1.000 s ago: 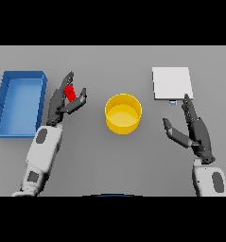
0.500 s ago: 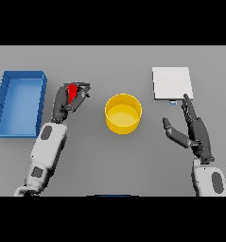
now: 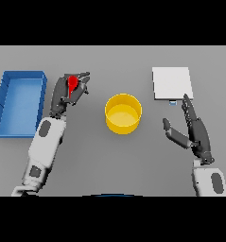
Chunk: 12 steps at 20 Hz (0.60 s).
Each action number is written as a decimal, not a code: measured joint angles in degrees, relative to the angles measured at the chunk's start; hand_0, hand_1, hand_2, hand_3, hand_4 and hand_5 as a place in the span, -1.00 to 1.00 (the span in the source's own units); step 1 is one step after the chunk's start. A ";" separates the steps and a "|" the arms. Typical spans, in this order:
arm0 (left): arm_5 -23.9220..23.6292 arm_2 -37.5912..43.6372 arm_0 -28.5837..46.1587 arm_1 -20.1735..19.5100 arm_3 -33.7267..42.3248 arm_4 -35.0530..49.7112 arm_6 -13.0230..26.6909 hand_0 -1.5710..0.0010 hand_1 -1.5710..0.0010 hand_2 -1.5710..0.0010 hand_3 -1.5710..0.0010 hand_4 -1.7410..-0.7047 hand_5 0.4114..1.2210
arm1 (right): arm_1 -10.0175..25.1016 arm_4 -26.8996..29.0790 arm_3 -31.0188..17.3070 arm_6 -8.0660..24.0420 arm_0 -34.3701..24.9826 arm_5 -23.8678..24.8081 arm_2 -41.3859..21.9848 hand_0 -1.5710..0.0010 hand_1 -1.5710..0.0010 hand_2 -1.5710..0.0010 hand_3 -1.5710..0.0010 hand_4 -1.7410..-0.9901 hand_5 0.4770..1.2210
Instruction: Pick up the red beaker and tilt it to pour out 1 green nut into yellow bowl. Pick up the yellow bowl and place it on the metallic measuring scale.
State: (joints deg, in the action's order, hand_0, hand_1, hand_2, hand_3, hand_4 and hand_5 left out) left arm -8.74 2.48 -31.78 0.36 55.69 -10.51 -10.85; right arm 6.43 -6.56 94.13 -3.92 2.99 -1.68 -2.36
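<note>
Red shows between the dark fingers of the left robot hand (image 3: 69,92): the small red beaker (image 3: 72,83) is held there, the fingers and thumb curled round it so that only its upper part is visible, and whether it stands upright or leans cannot be told from the head view. That robot hand sits over the grey table (image 3: 109,160), between the blue rectangular bin (image 3: 5,101) on its outer side and the round yellow bowl (image 3: 123,113) on its inner side, apart from both. The white and grey left arm (image 3: 43,151) runs up to it from the lower edge. The yellow bowl stands on the table near the middle of the view, its mouth facing up; nothing can be made out inside it. The flat, pale metallic measuring scale (image 3: 171,83) lies on the table toward the far right, well apart from the bowl. Just in front of the scale, the right robot hand (image 3: 192,132) hovers with its fingers straight and pointing toward the scale, thumb spread out to the side toward the bowl, holding nothing. No green nut can be picked out anywhere.
</note>
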 measured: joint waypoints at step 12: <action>0.99 -12.04 -2.31 -6.75 9.29 -10.16 12.73 -1.00 -1.00 -1.00 -0.99 -0.88 0.76 | -0.45 -0.33 -0.11 -0.28 -0.01 -0.26 -0.63 1.00 1.00 1.00 1.00 0.24 -0.43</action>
State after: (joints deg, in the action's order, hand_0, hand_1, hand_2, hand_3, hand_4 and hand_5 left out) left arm -7.74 -9.55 -34.09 -6.40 64.98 -20.67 1.88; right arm 5.98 -6.89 94.02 -4.20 2.97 -1.94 -2.99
